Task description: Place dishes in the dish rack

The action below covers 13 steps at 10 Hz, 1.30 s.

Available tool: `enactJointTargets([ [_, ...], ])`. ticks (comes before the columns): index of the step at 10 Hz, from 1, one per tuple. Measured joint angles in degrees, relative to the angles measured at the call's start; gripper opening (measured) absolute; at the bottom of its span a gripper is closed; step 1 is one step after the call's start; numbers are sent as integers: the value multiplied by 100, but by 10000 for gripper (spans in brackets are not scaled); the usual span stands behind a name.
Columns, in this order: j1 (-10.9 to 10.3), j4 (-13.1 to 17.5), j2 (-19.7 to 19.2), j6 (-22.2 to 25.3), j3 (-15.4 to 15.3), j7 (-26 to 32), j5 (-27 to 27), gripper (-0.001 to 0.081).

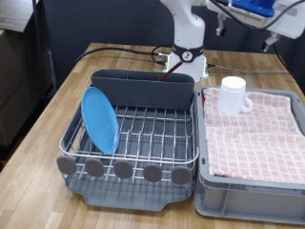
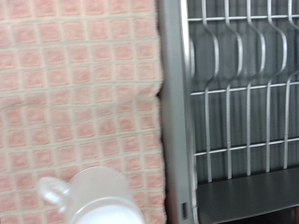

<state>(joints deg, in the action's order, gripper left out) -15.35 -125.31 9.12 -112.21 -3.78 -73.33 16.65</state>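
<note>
Dishes are split between two containers on the wooden counter (image 1: 57, 105). One light-blue plate (image 1: 99, 119) stands on edge in the dish rack (image 1: 133, 134), tilted, near the side of the rack toward the exterior view's left, its lower rim among the wires. Open wire floor fills the rack from beside the plate across to the far wall. Along the front rail sits a row of round grey discs (image 1: 124, 170), and the tall dark back compartment (image 1: 143, 88) closes off the rear edge.

Just beside the rack, on the exterior view's right, a grey tub (image 1: 243, 196) touches or nearly touches its wall. A red-and-white checked cloth (image 1: 257, 134) covers the tub, and the white mug (image 1: 234, 93) stands upside down on that cloth near the tub's back corner, handle toward the exterior view's right. Most of the cloth is bare.

From the wrist view, the mug (image 2: 93, 198) shows blurred at the picture's edge, with the cloth (image 2: 75, 84) beside the rack's wires (image 2: 238, 93). The gripper shows at the top right of the exterior view, and it is wide open. Behind the rack stands the white arm (image 1: 188, 33).
</note>
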Motion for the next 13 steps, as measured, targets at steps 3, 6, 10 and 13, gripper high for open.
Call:
enactJointTargets([
  [3, -103, -107, 122, 33, -144, -229, -43, 803],
  [6, -101, 8, 104, 121, -1, 188, -445, 803],
  [10, -134, 47, 119, 88, -51, 342, -905, 803],
  [13, -261, -30, 105, 48, -248, 506, -918, 803],
])
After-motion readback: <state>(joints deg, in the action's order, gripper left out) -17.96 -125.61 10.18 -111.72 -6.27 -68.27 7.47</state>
